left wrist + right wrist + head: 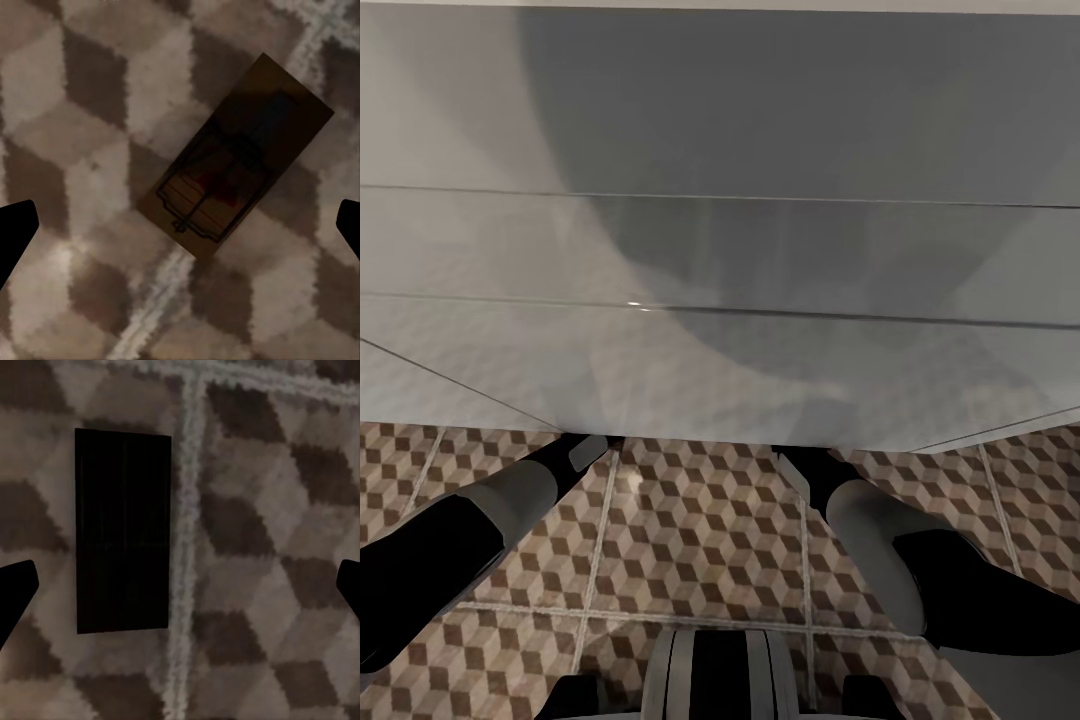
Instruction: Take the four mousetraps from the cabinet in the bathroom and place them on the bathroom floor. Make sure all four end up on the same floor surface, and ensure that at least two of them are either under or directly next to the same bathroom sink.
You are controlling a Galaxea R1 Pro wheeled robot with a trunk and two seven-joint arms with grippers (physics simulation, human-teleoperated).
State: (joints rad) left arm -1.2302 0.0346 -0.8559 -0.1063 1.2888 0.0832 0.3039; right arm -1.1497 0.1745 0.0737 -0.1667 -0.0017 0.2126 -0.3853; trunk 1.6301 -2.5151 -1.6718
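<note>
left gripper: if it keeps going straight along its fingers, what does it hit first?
Probably the mousetrap. In the left wrist view it lies flat on the bathroom floor, just off centre between the open left gripper fingertips, nothing in between. Depth is unclear; dead centre may meet tile beside the trap.

Left arm, right arm: black shells, grey cylindrical segments; black pincer fingertips.

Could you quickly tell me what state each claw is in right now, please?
Left claw: open, holding nothing; a mousetrap lies on the tiled floor below it.
Right claw: open, empty, above a dark rectangle on the floor.
</note>
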